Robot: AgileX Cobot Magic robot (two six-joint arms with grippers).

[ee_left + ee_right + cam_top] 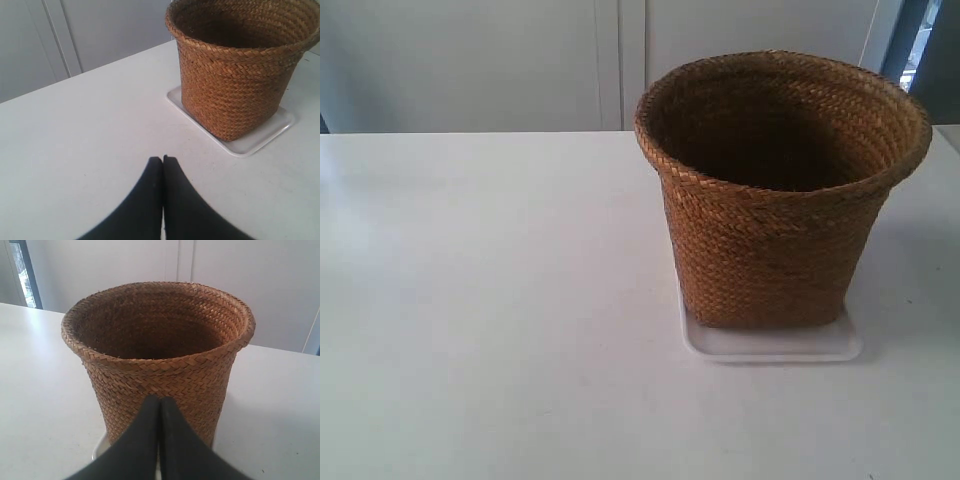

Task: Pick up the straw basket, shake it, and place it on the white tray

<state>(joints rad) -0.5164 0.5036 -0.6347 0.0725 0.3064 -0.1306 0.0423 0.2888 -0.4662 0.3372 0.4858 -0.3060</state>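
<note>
The brown woven straw basket (775,200) stands upright on the white tray (770,346), right of the table's middle in the exterior view. Its inside looks dark and holds nothing that I can see. The left wrist view shows the basket (240,70) on the tray (250,142), with my left gripper (162,159) shut, holding nothing, high over bare table and apart from the tray. In the right wrist view my right gripper (159,400) is shut with nothing in it, its tips in front of the basket (160,355) wall; a tray corner (100,449) peeks out. Neither arm appears in the exterior view.
The white table (490,300) stretches wide to the basket's left in the exterior view. Pale cabinet doors (520,60) stand behind the table's far edge. A window strip (925,40) shows at the back right.
</note>
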